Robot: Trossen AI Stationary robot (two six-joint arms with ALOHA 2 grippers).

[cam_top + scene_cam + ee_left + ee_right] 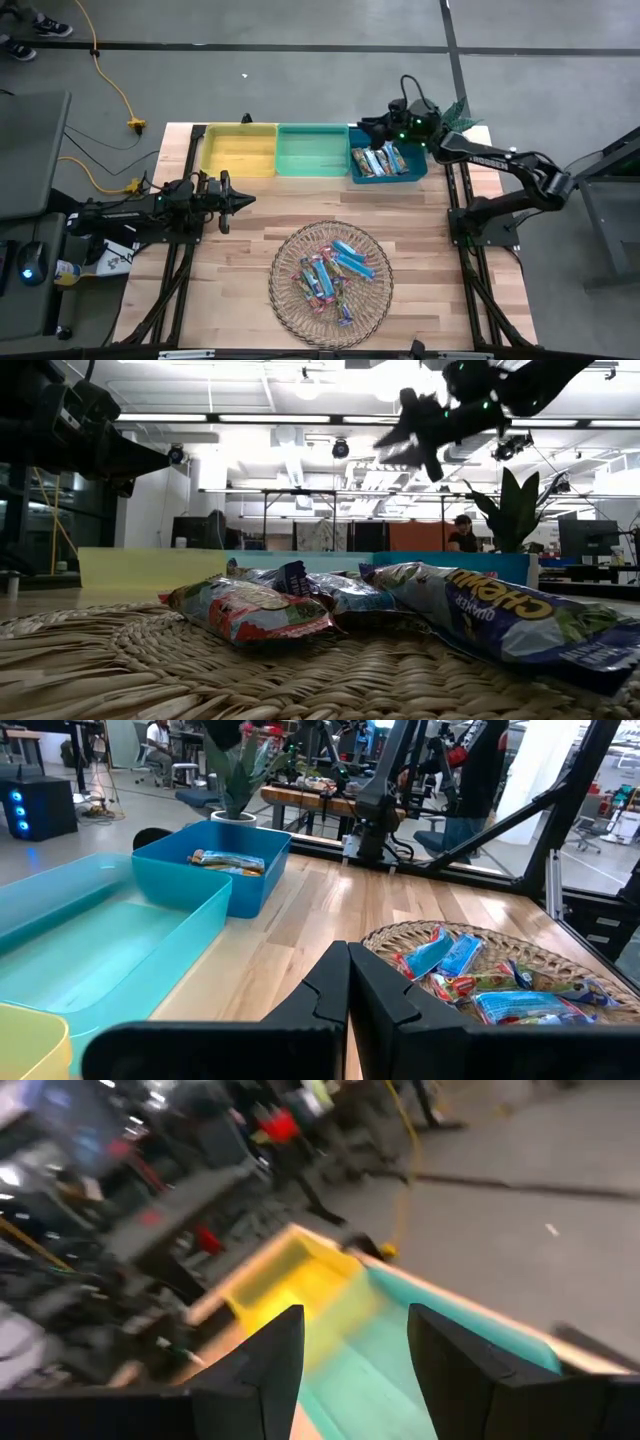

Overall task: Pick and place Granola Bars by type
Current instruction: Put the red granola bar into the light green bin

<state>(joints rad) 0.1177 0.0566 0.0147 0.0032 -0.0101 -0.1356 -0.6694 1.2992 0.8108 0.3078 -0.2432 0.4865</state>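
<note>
- Table (250, 215): pale wood top, seen whole from above; the clock directions below are read on the high view, with 12 at the far edge where the bins stand.
- Wicker basket (285, 300): round, at about 6 o'clock near the front edge. It holds a loose heap of Granola Bars (330, 272) in light blue, pink-red and mixed wrappers, lying flat and overlapping. In the low view several of them lie close to the camera on the woven floor.
- Yellow bin (238, 150): at about 11 o'clock along the far edge, no bars showing inside.
- Green bin (312, 150): at 12 o'clock, touching the yellow bin on one side and the blue bin on the other, no bars showing inside.
- Blue bin (357, 170): at about 1 o'clock, last in the row. A few tan-orange and blue bars (384, 158) lie on its floor.
- Right gripper (372, 127): at 1 o'clock, above the far edge of the blue bin. Its fingers (265, 1365) stand parted with a clear gap, and nothing is between them.
- Left gripper (245, 199): at about 9 o'clock, over bare wood in front of the yellow bin, pointing toward the table's middle. Its fingers (325, 990) are pressed together, holding nothing.
- Potted plant (460, 115): on the table's far corner at 1 o'clock.
</note>
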